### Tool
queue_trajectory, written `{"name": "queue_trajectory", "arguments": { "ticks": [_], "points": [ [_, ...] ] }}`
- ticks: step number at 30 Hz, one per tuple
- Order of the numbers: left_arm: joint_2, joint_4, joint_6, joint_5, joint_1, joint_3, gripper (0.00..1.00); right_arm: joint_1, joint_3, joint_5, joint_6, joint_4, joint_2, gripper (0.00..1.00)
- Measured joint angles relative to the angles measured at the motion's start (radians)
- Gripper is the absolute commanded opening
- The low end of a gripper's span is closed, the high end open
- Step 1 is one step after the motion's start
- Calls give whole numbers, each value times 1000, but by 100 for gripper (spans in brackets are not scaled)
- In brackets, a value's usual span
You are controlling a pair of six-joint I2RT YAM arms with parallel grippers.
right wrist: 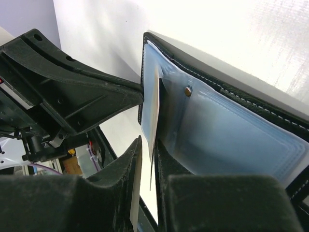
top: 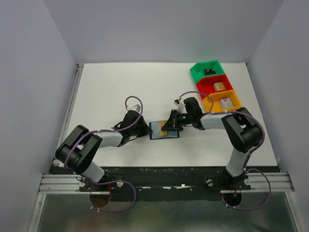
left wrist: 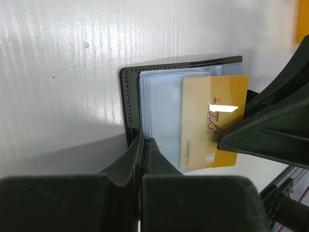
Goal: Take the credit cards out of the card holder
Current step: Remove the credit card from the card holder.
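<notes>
The black card holder (top: 158,130) lies open on the white table between both arms, its blue-grey pockets (left wrist: 161,106) facing up. My left gripper (left wrist: 144,140) is shut on the holder's left edge by the black cover (left wrist: 129,96). A gold-orange credit card (left wrist: 207,121) sticks halfway out of a pocket. My right gripper (right wrist: 149,147) straddles that card's edge (right wrist: 154,104). Its jaws are narrow, with a slit of daylight left beside the card. Its fingers (left wrist: 270,125) overlap the card's outer end in the left wrist view. Other credit cards are hidden.
Green (top: 207,71), red (top: 217,86) and orange (top: 224,101) bins stand in a row at the back right, small items inside. The left arm's gripper body (right wrist: 72,92) sits close to my right fingers. White walls enclose the table.
</notes>
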Motion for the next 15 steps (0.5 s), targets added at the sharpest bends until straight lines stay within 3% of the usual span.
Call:
{"name": "queue_trajectory", "arguments": {
  "ticks": [5, 11, 15],
  "points": [
    [-3, 3, 1, 0, 0, -4, 0, -8, -5, 12, -5, -16, -19, 18],
    [-20, -26, 10, -1, 0, -5, 0, -15, -6, 30, -23, -54, -32, 1],
    [-37, -50, 23, -2, 0, -9, 0, -18, -6, 44, -42, -95, -38, 0]
  ]
}}
